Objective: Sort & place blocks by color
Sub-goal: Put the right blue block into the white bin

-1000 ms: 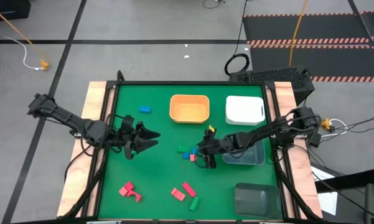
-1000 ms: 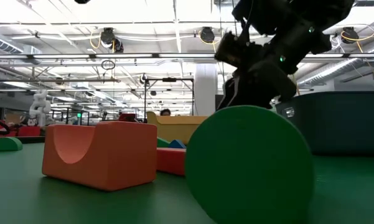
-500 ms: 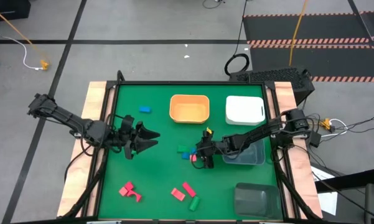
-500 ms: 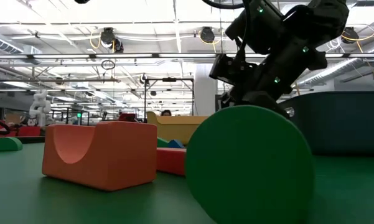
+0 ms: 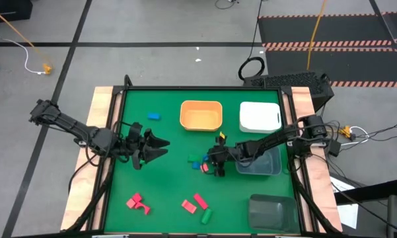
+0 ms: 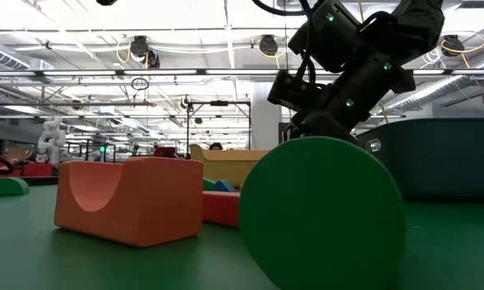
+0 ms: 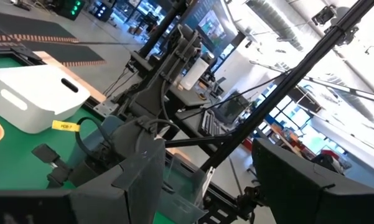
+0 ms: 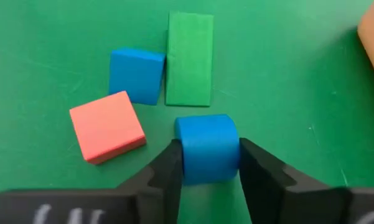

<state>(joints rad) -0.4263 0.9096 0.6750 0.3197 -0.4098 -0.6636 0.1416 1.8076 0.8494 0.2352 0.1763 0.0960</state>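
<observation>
We had the right gripper (image 8: 206, 163) clamped on a blue block (image 8: 206, 148) mid-mat, just beside a green bar (image 8: 189, 58), another blue piece (image 8: 135, 74) and a red cube (image 8: 106, 126). Left gripper (image 5: 160, 147) sat with fingers apart over the table's left side.

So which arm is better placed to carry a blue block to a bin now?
The right arm. Its claw is shut on the blue block in the middle cluster, beside the clear bin. The left claw hangs open farther away, holding nothing.
</observation>
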